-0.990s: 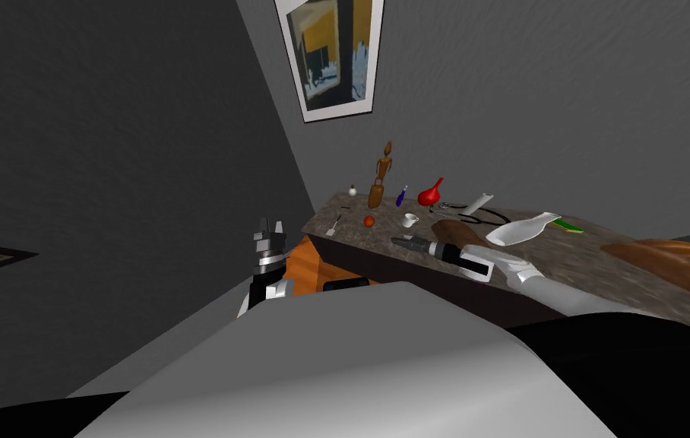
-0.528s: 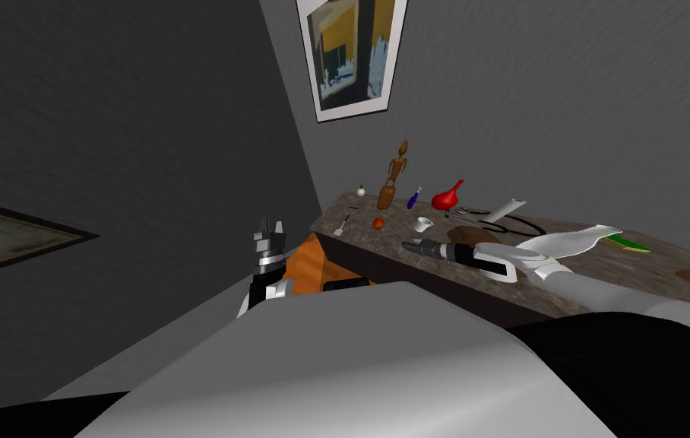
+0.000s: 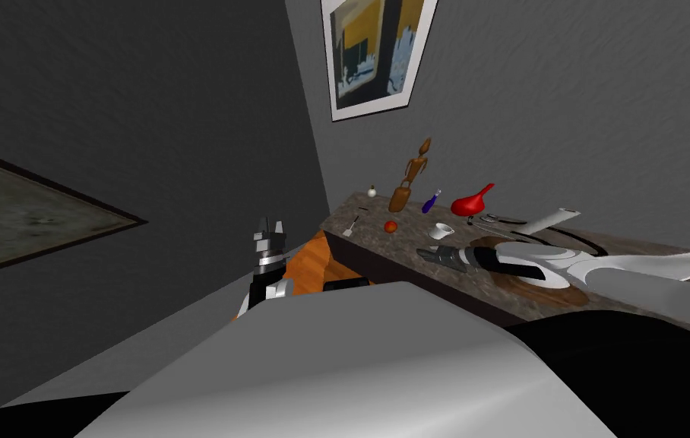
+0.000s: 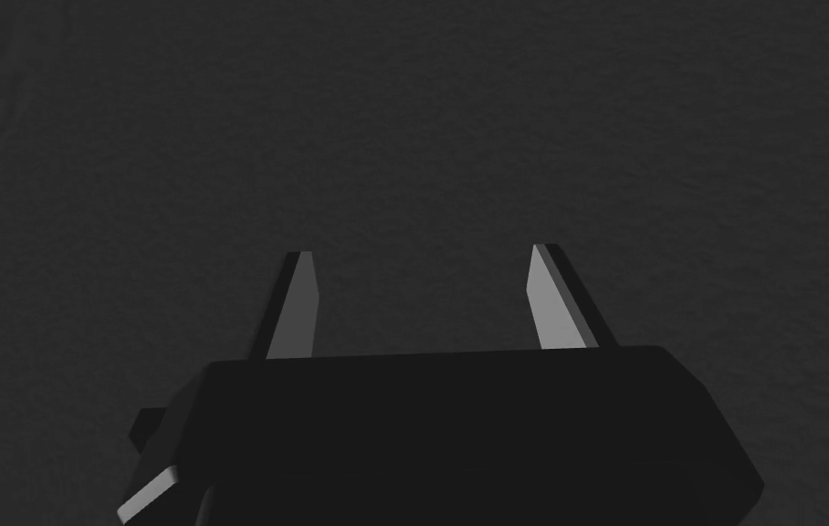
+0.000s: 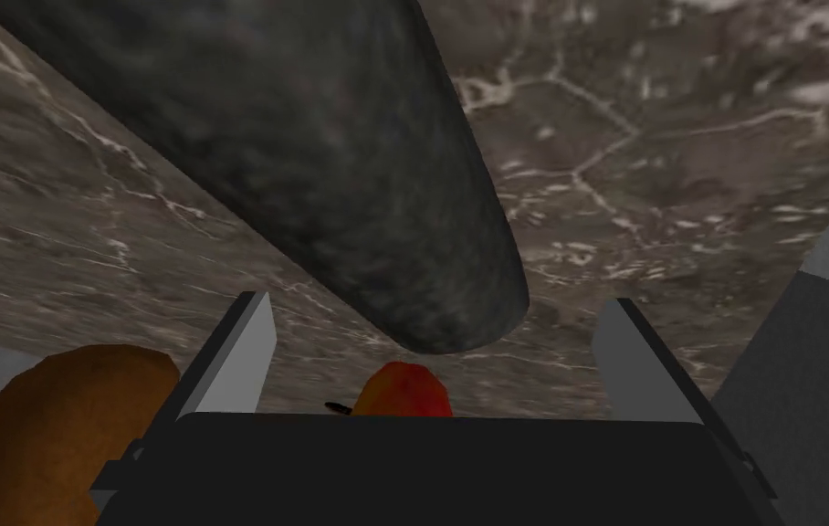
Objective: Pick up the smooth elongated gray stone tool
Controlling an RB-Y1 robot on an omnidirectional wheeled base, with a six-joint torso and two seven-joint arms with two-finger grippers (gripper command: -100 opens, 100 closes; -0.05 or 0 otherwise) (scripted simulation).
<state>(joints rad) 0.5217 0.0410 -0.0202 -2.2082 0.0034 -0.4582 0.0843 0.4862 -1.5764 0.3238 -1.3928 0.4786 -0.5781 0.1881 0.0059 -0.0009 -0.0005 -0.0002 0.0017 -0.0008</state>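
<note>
We are holding our right gripper (image 5: pixel 437 299) spread around the rounded end of the dark grey stone tool (image 5: pixel 312 155), lying on the marbled counter (image 5: pixel 677 137) at our right. Pinching that smooth tapering tip could, we judge, squirt it out. Our left gripper (image 4: pixel 423 251) is idling spread at left.

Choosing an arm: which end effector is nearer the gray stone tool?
Right: right end effector, open, at the stone tool's tip; left end effector beside the counter.
</note>
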